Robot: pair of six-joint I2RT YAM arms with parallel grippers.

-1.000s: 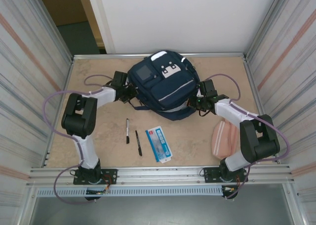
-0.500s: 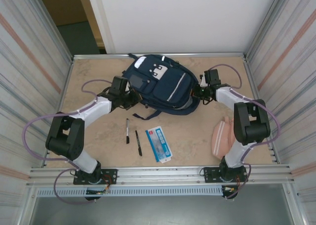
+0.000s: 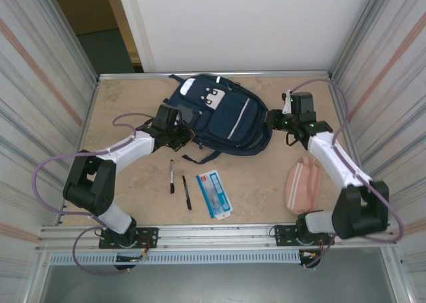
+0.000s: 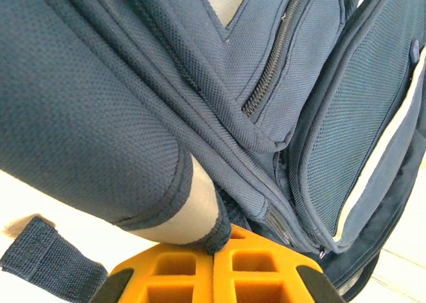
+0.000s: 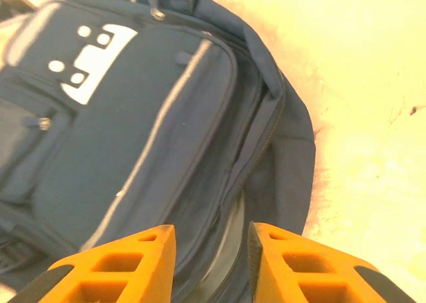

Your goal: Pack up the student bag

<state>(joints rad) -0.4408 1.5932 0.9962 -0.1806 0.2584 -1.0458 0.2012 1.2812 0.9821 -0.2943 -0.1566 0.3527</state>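
Navy student bag (image 3: 223, 116) is lying flat, far middle of the table (image 3: 126, 176).
The left gripper (image 3: 182, 135) is pinching its strap edge (fingers (image 4: 266, 276) closed on fabric); the right gripper (image 3: 271, 120) is spreading open at its right edge.

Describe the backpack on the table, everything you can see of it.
The student bag is navy woven fabric with white patches near its top, a thin pale stripe down the front, zip pockets and dark straps trailing at its near side. It lies flat, front up, at the far middle of the table. The left tool pinches a padded strap edge. The right tool straddles the bag's side edge, part open and not gripping it.
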